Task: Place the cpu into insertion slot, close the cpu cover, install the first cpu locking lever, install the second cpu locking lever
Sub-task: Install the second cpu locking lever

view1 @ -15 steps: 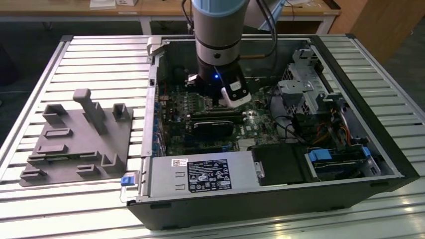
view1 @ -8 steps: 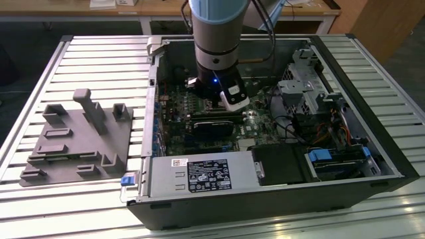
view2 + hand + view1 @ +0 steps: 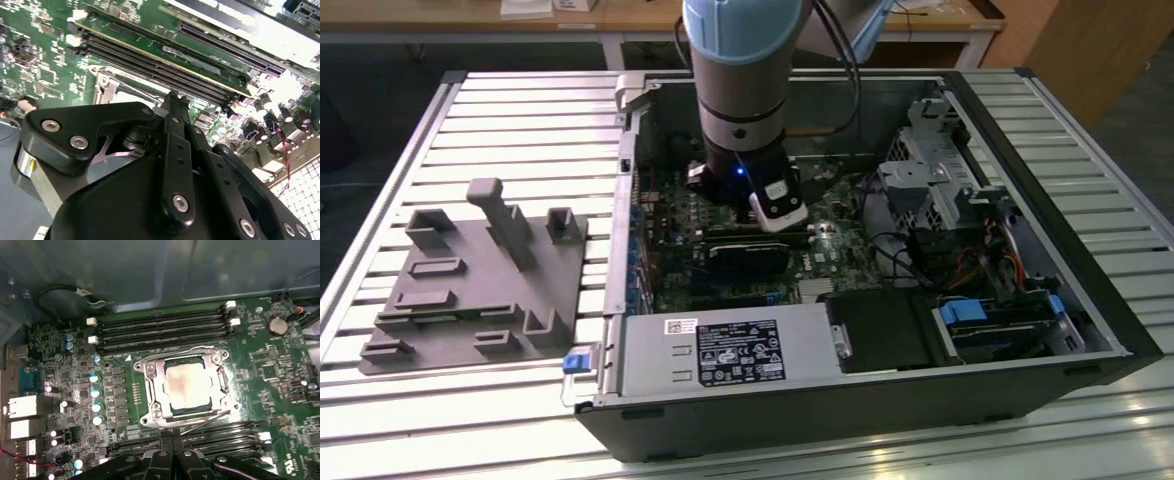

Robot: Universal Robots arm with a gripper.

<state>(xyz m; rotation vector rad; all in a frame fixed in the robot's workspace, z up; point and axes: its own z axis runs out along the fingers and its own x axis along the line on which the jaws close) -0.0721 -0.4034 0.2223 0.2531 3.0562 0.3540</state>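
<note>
This is a robotics lab or test workshop. In the exterior view an open computer case (image 3: 881,280) lies on its side on a tabletop (image 3: 520,130) of ribbed aluminium rails, the sort used for mounting test rigs. A grey moulded fixture plate (image 3: 474,290) with pegs and pockets sits on the rails to the exterior view's left of the case. A robot arm (image 3: 740,90) reaches down into the case over the green circuit board (image 3: 280,385). Behind stand wooden workbenches (image 3: 640,20) on white legs.
</note>
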